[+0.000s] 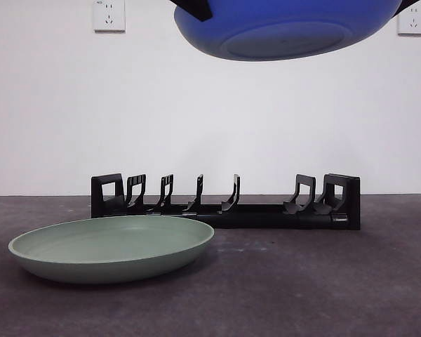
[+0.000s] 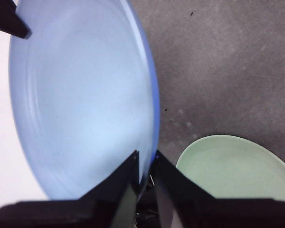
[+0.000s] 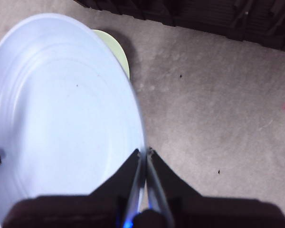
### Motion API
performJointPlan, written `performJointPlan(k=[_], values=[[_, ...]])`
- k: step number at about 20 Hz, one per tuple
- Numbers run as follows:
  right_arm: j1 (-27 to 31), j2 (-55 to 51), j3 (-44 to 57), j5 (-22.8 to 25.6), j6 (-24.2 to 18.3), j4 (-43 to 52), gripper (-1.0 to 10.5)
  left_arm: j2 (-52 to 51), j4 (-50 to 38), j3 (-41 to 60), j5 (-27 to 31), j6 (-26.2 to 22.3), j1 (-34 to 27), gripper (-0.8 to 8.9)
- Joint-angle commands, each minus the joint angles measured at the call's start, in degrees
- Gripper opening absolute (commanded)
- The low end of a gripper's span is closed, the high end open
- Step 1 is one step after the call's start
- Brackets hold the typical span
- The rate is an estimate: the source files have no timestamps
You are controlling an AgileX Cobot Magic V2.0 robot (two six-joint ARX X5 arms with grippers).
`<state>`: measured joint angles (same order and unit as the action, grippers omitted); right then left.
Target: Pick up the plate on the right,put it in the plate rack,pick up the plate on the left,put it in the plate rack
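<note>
smooth round blue plate, aloft

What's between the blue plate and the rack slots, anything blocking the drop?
Nothing visible. The blue plate hangs high above the plate rack, gripped at opposite rims by the left gripper and right gripper. The rack's prongs hold nothing. The green plate lies flat in front of the rack's left end.

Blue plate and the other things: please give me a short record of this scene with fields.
blue plate: held in the air, above the rack
left gripper: shut on the blue plate's rim
right gripper: shut on the same plate's rim
green plate: lies flat on the table, in front of the rack
plate rack: no plate in it
table: dark grey
</note>
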<state>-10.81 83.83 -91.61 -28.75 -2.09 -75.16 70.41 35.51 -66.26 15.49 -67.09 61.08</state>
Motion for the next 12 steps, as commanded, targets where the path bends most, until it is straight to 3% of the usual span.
performJointPlan(k=[1, 7, 10, 12], values=[[-0.2, 0.0, -0.1, -0.9, -0.1, -0.7, -0.1, -0.2, -1.9, -0.1, 0.8, 2.6, -0.2, -0.08], [-0.2, 0.0, -0.1, -0.9, 0.0, 1.9, 0.1, -0.2, 0.4, -0.1, 0.9, 5.5, -0.2, -0.08], [-0.2, 0.0, -0.1, -0.9, 0.6, 4.1, 2.1, -0.2, 1.0, -0.1, 0.8, 8.4, -0.2, -0.08], [-0.2, 0.0, -0.2, -1.1, 0.6, 5.2, 2.6, -0.2, 1.0, -0.1, -0.7, 10.1, -0.2, -0.08]])
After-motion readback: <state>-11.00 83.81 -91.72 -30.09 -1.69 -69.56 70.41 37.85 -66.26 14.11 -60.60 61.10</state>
